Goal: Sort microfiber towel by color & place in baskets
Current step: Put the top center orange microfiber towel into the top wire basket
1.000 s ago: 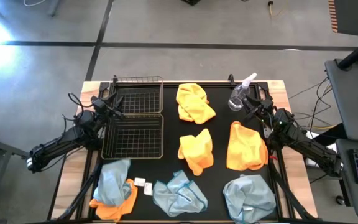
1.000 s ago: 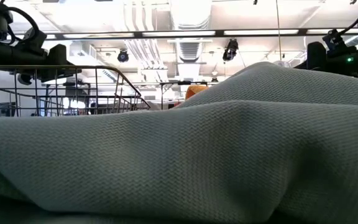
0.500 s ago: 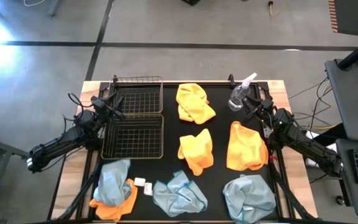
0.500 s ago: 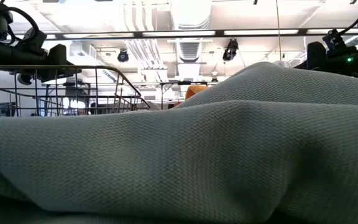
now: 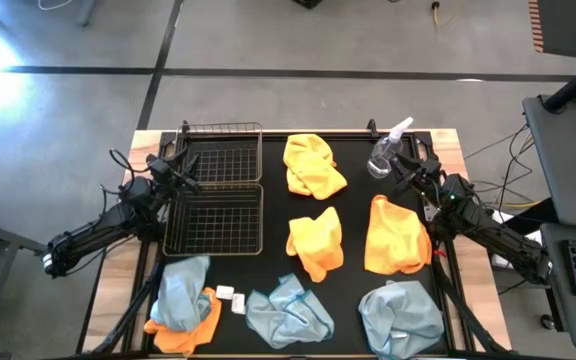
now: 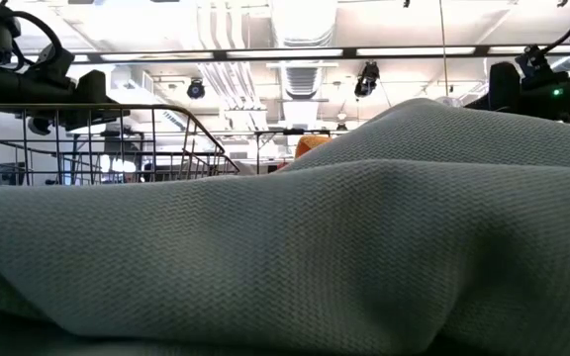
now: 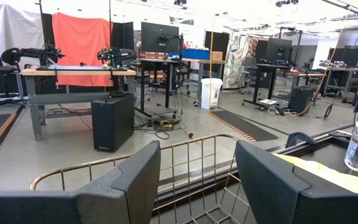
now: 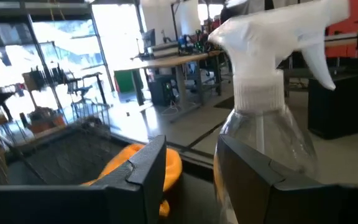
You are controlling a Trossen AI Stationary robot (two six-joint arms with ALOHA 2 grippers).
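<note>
In the high view three orange-yellow towels lie crumpled on the black mat: one far (image 5: 313, 165), one in the middle (image 5: 316, 242), one to the right (image 5: 396, 235). Pale blue-grey towels lie along the near edge (image 5: 286, 310) (image 5: 400, 315). Another blue-grey towel (image 5: 181, 290) lies on an orange one (image 5: 183, 335). Two black wire baskets stand at the left, one far (image 5: 221, 152) and one near (image 5: 215, 220). My left gripper (image 5: 186, 170) is open at the baskets' left side, with a basket's wire rim (image 7: 129, 163) just ahead of its fingers. My right gripper (image 5: 404, 172) is open beside the clear spray bottle (image 5: 386, 150).
The spray bottle (image 8: 266, 118) stands close ahead of my right fingers, at the mat's far right. A small white tag (image 5: 230, 296) lies near the blue-grey towels. A blue-grey towel (image 6: 285, 257) fills most of the low view. Bare wooden table strips run along both sides.
</note>
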